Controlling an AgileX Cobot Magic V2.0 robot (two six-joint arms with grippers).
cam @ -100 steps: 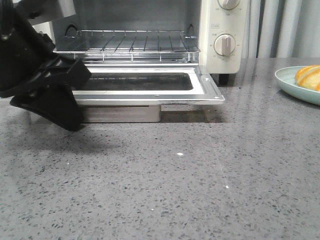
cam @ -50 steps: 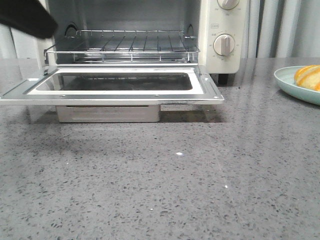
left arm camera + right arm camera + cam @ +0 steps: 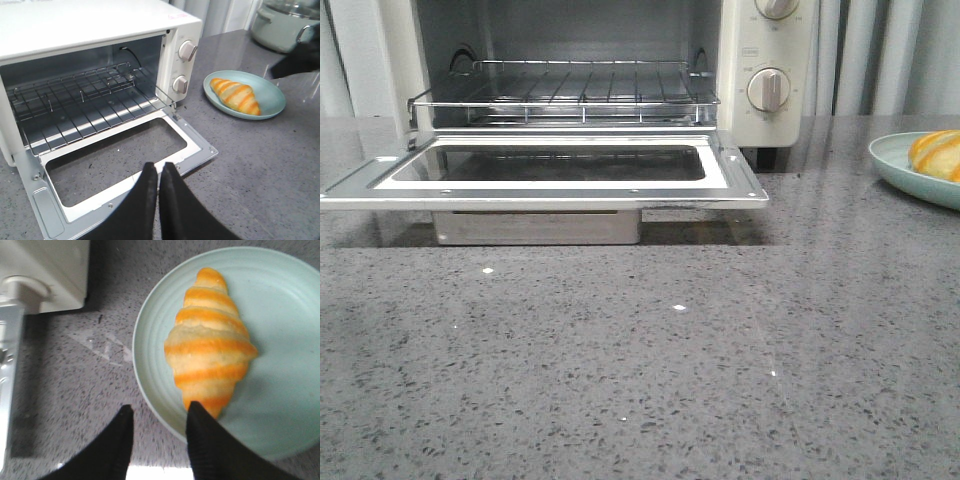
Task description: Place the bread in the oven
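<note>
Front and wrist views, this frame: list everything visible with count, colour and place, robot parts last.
toaster oven: one, cream-white, at the back of the countertop, door folded down flat
wire rack: one, metal, inside the oven, bare
knobs: two, cream, stacked on the oven's right panel
croissant: one, golden-orange with pale stripes, lying on the plate
plate: one, pale green-blue, right of the oven
pot: one, pale, lidded, behind the plate
countertop: one, grey speckled
left gripper: black fingers closed together, above the open door's front edge
right gripper: black fingers apart, above the plate's rim at one tip of the croissant, holding nothing
</note>
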